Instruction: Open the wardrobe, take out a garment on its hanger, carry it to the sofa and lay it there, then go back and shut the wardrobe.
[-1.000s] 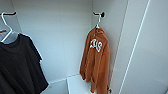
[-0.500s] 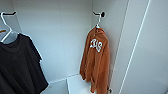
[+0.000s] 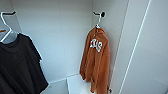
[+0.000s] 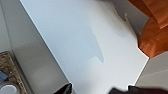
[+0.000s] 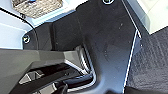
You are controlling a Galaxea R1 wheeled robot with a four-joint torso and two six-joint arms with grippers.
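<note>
Right now I look straight into the open wardrobe (image 3: 75, 30). The orange shirt (image 3: 96, 60) hangs at about two o'clock in my head view, its pale hanger (image 3: 98, 23) hooked over a dark peg (image 3: 100, 13) on the side wall, and its hem drops close to the white floor panel. A black shirt (image 3: 17, 67) on its own white hanger (image 3: 6, 27) hangs at nine o'clock, well apart from it.

As for the jaws, I cannot tell how either pair stands. The left wrist camera gives me a white panel, a corner of the orange shirt (image 4: 152, 35) and a woven mat (image 4: 11, 72) at the edge. The right wrist camera gives me the robot's own dark body, dark carpet (image 5: 150, 62) and a woven basket (image 5: 37, 6).

My worry is the hook: it is small, and if I pull the shirt outward instead of lifting first, I judge the hanger could snag on the peg, or the loose cloth could slide off. The open door panel (image 3: 147, 50) at three o'clock stands close and could catch an arm.

The shirt's hem is cut off at the frame edge, and the print is too blurred to read.
</note>
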